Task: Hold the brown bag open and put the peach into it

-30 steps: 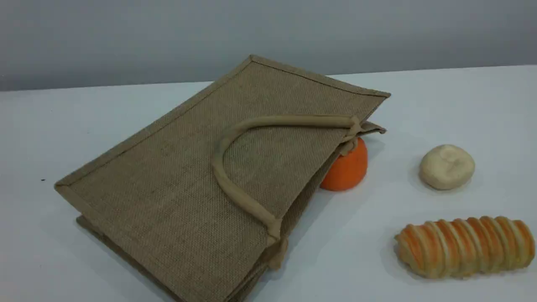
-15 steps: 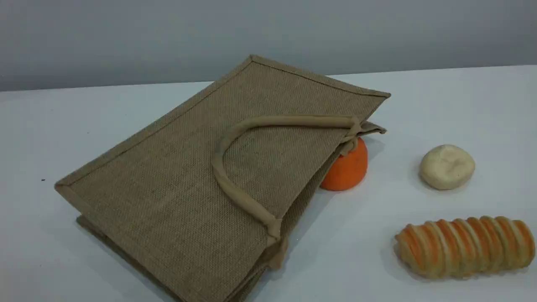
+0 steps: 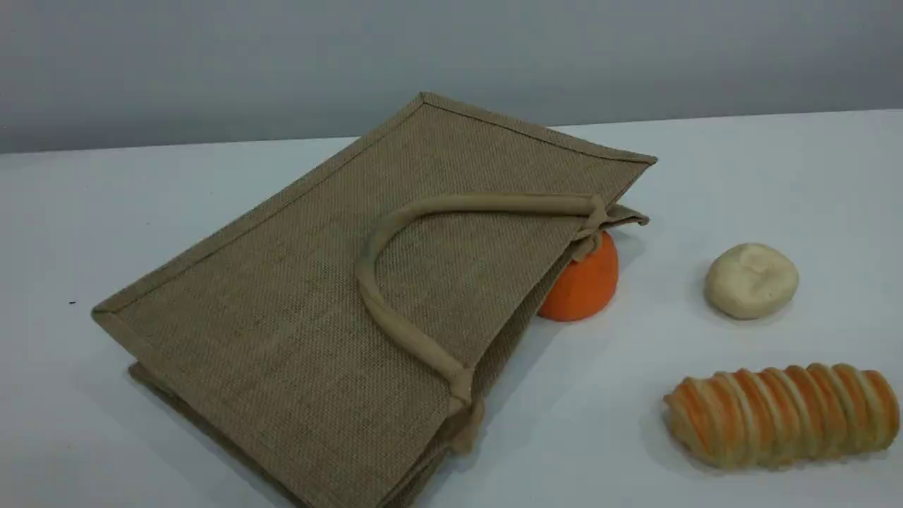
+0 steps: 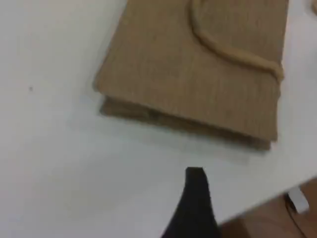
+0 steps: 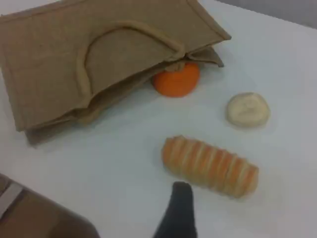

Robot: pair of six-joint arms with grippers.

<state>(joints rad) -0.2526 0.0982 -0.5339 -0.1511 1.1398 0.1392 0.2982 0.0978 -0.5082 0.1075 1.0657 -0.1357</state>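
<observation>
Nothing has shifted on the scene view over the last second: the brown bag [image 3: 296, 317], the fruit and the bread lie exactly where they lay before, and neither arm has come into that view. From my station the tabletop [image 3: 600, 395] reads as a plain, smooth white sheet, backed by a flat grey wall [image 3: 211, 63]; in the left wrist view a brown surface [image 4: 270, 220] shows past the tabletop's edge. The brown bag lies flat on its side on the left half of the tabletop, coarse tan woven cloth with bound edges, its mouth turned toward the right. One lighter, rope-like handle [image 3: 365, 271] curves in an arch across the upper face. An orange fruit [image 3: 585, 282], round and matte, sits touching the bag's mouth, partly tucked under the upper lip. Well apart to the right is a cream-white lumpy ball [image 3: 751, 280], and nearer the camera a long bread loaf [image 3: 783, 415] ribbed with orange and pale stripes. Where the peach is I cannot tell from any of my views. The left fingers [image 4: 197, 203] show as one dark tip hanging over bare tabletop just off the bag's side edge, spread wide with nothing in them. The right fingers [image 5: 179, 208] are likewise spread wide and empty, one dark tip above the tabletop, near the loaf.
</observation>
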